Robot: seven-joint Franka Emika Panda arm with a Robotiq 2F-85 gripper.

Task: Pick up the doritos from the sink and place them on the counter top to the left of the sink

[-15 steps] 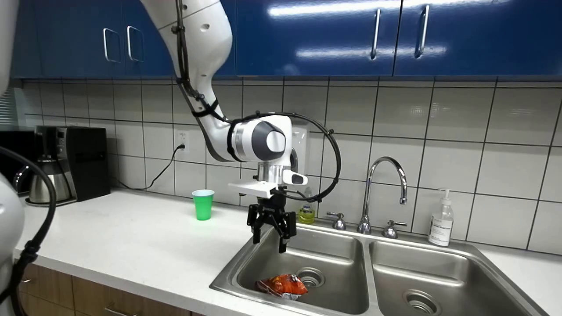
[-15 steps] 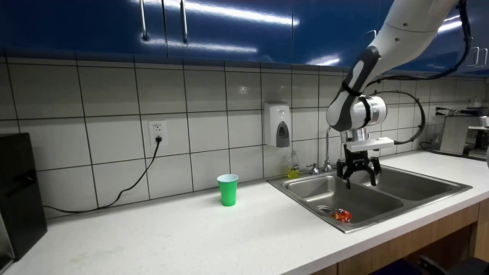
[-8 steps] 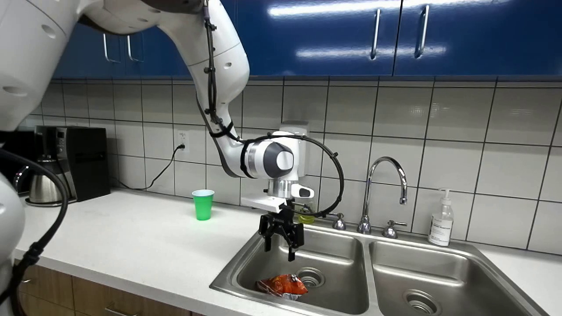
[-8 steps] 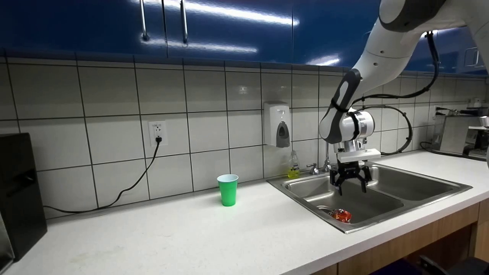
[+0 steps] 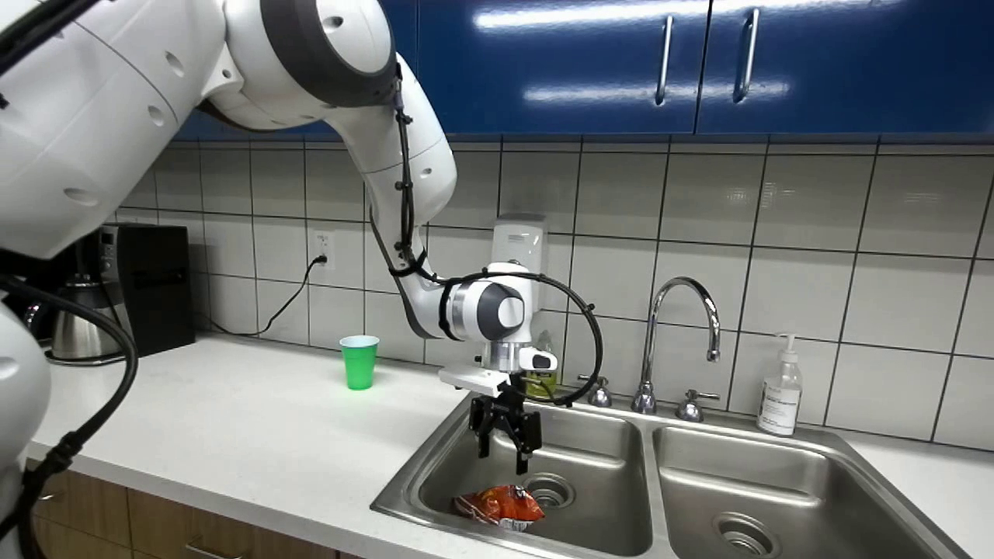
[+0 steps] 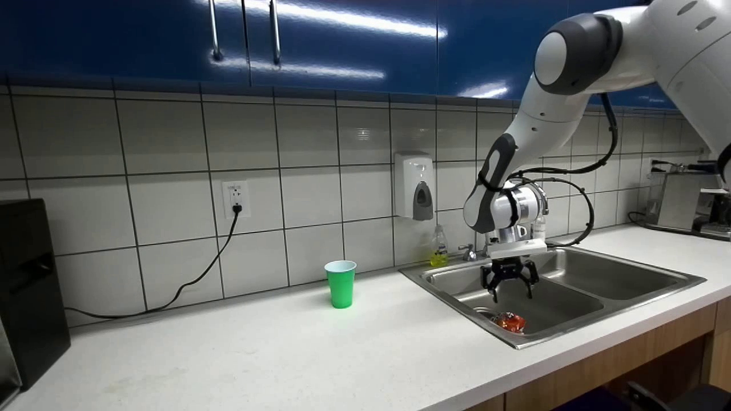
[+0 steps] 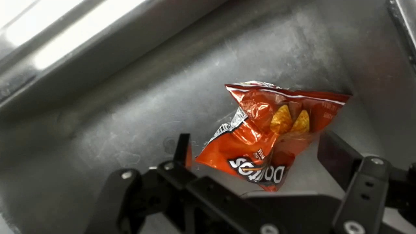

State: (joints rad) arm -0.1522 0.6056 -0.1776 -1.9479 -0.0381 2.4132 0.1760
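The doritos bag [image 5: 501,506], red-orange and crinkled, lies on the floor of a basin of the steel sink [image 5: 651,485], beside the drain. It shows in both exterior views [image 6: 512,323] and large in the wrist view [image 7: 227,143], logo upside down there. My gripper [image 5: 503,460] is open and empty, pointing down over that basin, above the bag and apart from it. It also shows in an exterior view [image 6: 513,297]. In the wrist view the bag appears between and beyond the two fingers of the gripper [image 7: 255,144]. The white counter top [image 5: 256,435] extends beside the sink [image 6: 451,302].
A green cup [image 5: 359,365] stands on the counter near the wall. The chrome faucet [image 5: 648,341], a yellow soap bottle [image 6: 438,251] and a pump bottle [image 5: 779,396] stand behind the sink. A soap dispenser [image 6: 414,185] hangs on the wall. A black coffee maker [image 5: 151,291] stands farther along.
My gripper has come down toward the sink basin, shifting slightly right in one exterior view and left in another. It stays open. The bag has not moved.
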